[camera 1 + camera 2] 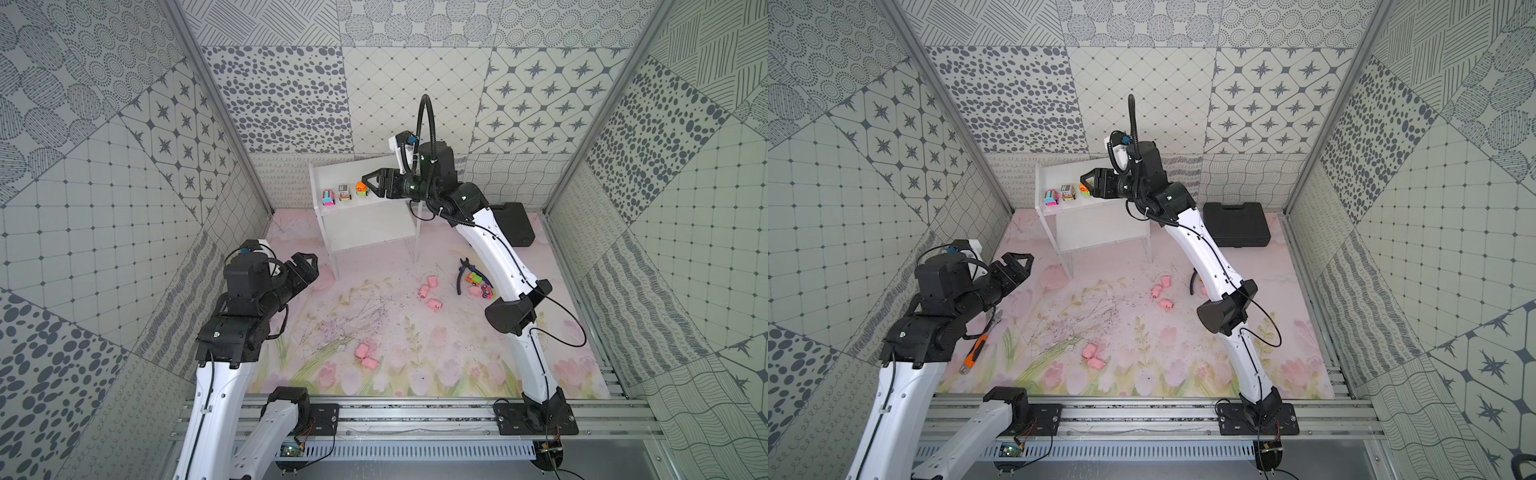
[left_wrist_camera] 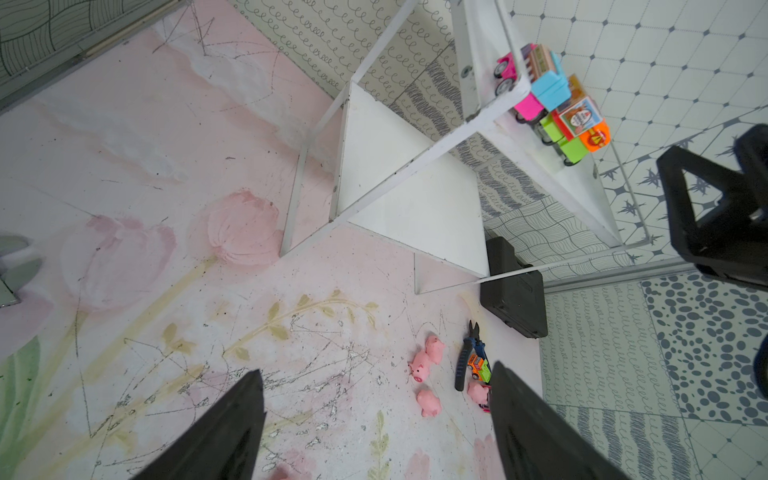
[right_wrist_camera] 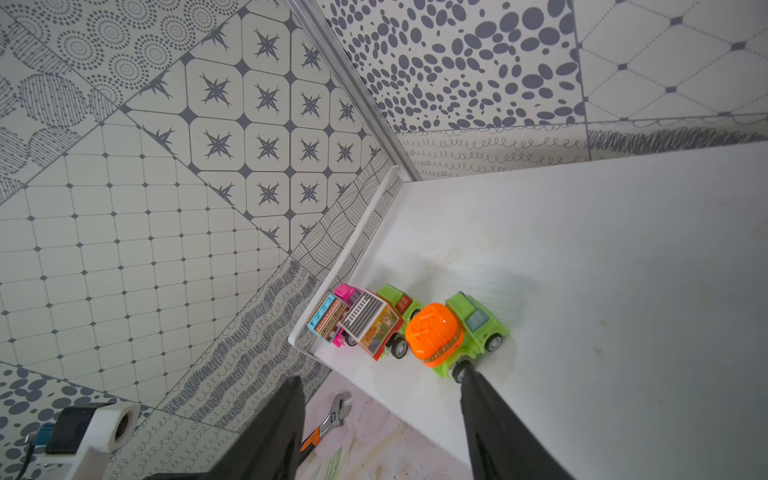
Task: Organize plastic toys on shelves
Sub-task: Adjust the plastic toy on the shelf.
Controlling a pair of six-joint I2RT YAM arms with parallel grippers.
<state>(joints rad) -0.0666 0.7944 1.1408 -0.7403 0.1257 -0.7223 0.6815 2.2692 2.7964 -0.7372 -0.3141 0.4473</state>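
Orange-drum truck (image 1: 362, 190) stands on the shelves (image 1: 332, 176), upper centre in a top view; right claw (image 3: 382, 376), spread, should back straight off.

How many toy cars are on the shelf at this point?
3, in a row on the top board: a pink car at the end, a boxy truck in the middle, an orange-and-green mixer truck beside the right gripper. None appears hidden.
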